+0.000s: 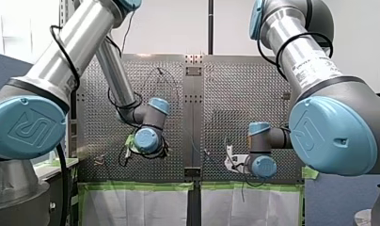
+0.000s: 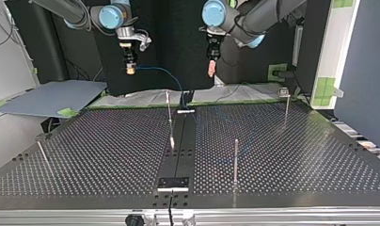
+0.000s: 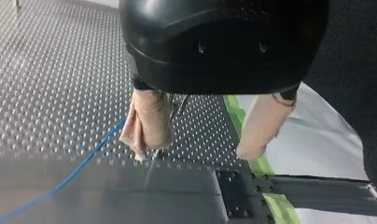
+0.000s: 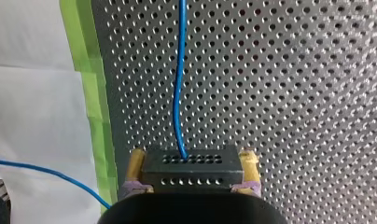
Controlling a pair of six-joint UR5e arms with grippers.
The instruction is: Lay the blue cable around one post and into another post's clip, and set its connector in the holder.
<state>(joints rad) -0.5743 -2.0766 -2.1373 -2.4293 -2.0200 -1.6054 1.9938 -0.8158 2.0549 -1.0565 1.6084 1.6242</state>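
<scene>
Right gripper [image 4: 192, 161]: clamped on the connector [image 4: 190, 171]; a yellow pad [image 4: 136, 163] presses on each of its two sides; in the top view it hangs at the left, above the table's far edge.
Connector: a black block with two rows of small holes, held level between the pads and raised off the table [image 2: 291, 155].
Blue cable [image 4: 177, 102]: leaves the middle of the connector's face and runs ahead over the perforated plate, with a slight bend; a second stretch crosses the white sheet [image 4: 32, 93] beside the gripper; in the top view it arcs from the right gripper toward the view's right and drops near the table's dark middle strip; whether it touches any post I cannot tell.
Left gripper [image 3: 194, 151]: fingers apart, nothing between them; its beige pads [image 3: 149, 121] look worn; the cable passes over the plate beside one pad, not touching it; in the top view it hangs right of the middle, well apart from the right gripper.
Posts: four thin metal ones stand on the table; one near the front, right of the middle [image 2: 235, 160]; one at the far right with a small clip on top [image 2: 286, 108]; one by the middle strip [image 2: 169, 115]; one tilted at the left edge [image 2: 42, 153].
Green tape [image 4: 95, 107]: runs along the plate's edge, between plate and white sheet.
</scene>
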